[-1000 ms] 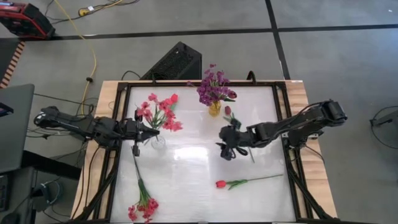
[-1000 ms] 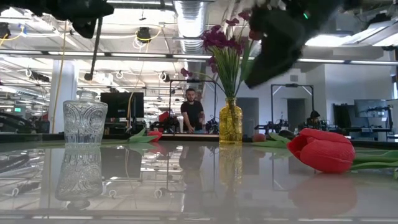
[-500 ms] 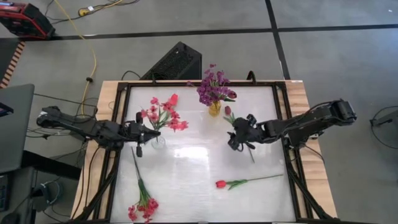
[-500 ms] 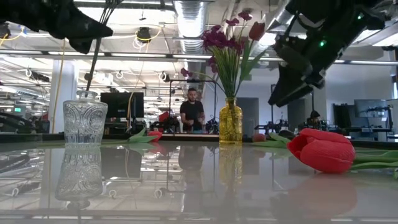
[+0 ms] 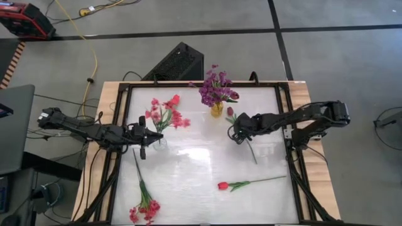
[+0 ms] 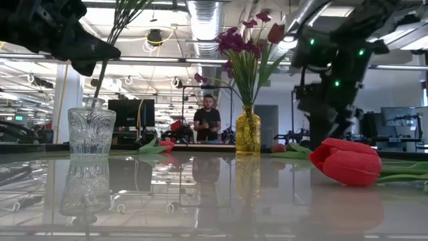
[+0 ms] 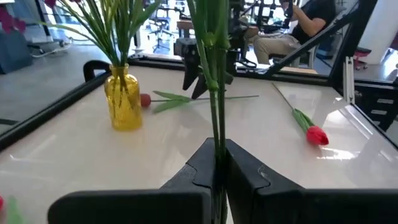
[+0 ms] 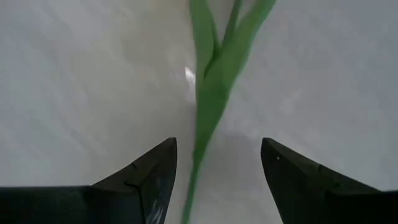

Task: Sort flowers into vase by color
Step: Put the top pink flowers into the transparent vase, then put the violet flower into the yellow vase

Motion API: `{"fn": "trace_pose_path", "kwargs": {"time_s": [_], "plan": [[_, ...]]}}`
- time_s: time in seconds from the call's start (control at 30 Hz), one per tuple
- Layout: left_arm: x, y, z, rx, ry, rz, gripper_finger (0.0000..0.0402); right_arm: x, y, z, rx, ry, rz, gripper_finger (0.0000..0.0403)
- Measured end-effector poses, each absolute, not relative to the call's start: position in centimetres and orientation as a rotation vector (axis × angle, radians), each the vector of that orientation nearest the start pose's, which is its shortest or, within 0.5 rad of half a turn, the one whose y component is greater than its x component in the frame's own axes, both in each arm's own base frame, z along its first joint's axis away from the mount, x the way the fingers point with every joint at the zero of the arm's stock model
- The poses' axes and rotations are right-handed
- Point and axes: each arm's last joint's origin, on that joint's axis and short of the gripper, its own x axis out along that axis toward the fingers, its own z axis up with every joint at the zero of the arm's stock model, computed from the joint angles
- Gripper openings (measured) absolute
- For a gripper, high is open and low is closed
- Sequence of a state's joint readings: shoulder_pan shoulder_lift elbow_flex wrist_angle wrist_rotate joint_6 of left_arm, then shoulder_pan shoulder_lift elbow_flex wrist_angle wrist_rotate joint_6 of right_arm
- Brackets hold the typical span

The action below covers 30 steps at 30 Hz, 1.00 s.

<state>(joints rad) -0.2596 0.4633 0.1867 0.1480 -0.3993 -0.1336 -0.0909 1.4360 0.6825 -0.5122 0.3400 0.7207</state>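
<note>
**Two pincers engaged, flowers partly sorted**

Two arms work over the white worktop (image 5: pixel 201 176). Left pincer (image 5: pixel 146 133) is clamped on the green stems of a pink-red cluster (image 5: pixel 164 113), stems reaching toward the clear glass vase (image 6: pixel 91 131) near the left edge. Right pincer (image 5: pixel 238 135) hangs with jaws wide apart over the stem of a dark maroon tulip (image 5: pixel 230 112) lying beside the yellow vase (image 5: pixel 217 110), which holds purple clusters (image 5: pixel 215 88) at the far edge. Another pink-red cluster (image 5: pixel 144 209) lies at the near left corner; a red tulip (image 5: pixel 222 186) lies near the near edge.
</note>
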Motion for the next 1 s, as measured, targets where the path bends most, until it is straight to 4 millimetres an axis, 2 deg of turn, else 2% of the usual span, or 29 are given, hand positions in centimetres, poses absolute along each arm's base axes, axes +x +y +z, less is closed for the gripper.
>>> {"fn": "trace_pose_path", "kwargs": {"time_s": [0.17,0.27,0.33,0.5,0.53,0.63,0.9,1.0], "plan": [[12.8,-2.3,20.0,-0.095,0.116,0.138,0.0053,23.5,-3.5,13.4,0.460,1.150,-0.792,0.0253],[12.8,-2.3,20.0,-0.096,0.119,0.139,0.0092,23.7,-3.3,12.9,0.458,1.174,-0.783,0.0224],[12.8,-2.3,20.0,-0.096,0.119,0.139,0.0117,23.7,-3.1,12.8,0.462,1.187,-0.765,0.0186],[12.7,-2.2,20.1,-0.099,0.110,0.140,0.0160,23.6,-2.6,13.5,0.475,1.168,-0.722,0.0040],[12.6,-2.2,20.1,-0.100,0.104,0.139,0.0164,23.4,-2.6,13.8,0.464,1.162,-0.717,0.0025],[12.3,-2.2,20.5,-0.103,0.071,0.124,0.0170,22.8,-2.3,14.9,0.432,1.120,-0.722,0.0024],[10.9,-1.8,21.2,-0.124,0.009,0.113,0.0171,22.0,-3.3,19.7,0.344,0.732,-0.765,0.0019],[10.5,-1.7,21.4,-0.140,-0.017,0.111,0.0171,20.5,-4.2,20.0,0.385,0.647,-0.789,0.0019]]}}
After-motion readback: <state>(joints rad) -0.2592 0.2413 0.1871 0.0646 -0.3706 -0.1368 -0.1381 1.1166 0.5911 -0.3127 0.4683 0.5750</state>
